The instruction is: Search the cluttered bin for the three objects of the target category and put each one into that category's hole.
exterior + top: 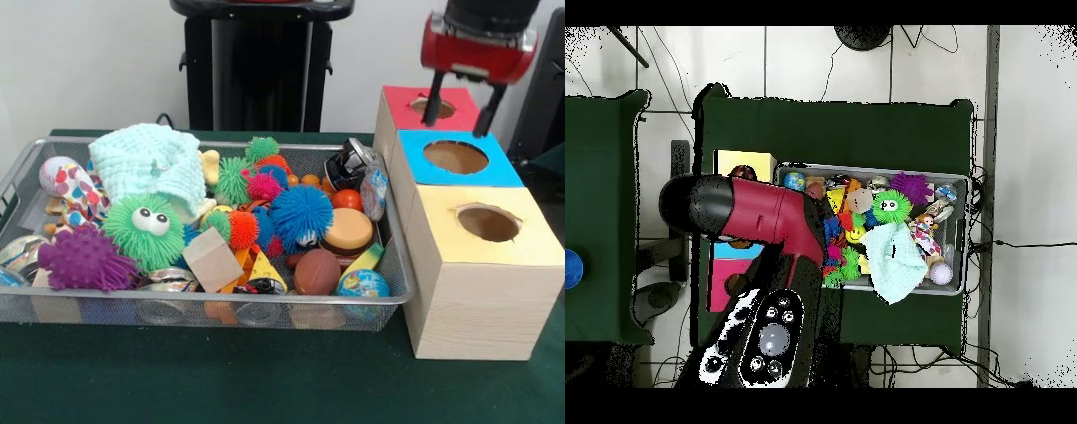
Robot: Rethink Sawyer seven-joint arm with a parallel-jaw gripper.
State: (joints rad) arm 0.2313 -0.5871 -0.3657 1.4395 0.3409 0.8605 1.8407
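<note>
While it hangs over the blue-topped box at the table's right side, the gripper [459,111] holds nothing, jaws spread wide.

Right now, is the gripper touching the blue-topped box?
Apart. The front view shows the open gripper hanging empty above the blue-topped box, its fingertips clear of the top.

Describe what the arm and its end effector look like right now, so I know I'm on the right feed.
The end effector has a glossy red housing with a silver band, a black wrist above, and two thin dark fingers. From overhead, the arm is a thick red link with a rounded black end; a black panel with round buttons sits near its base.
</note>
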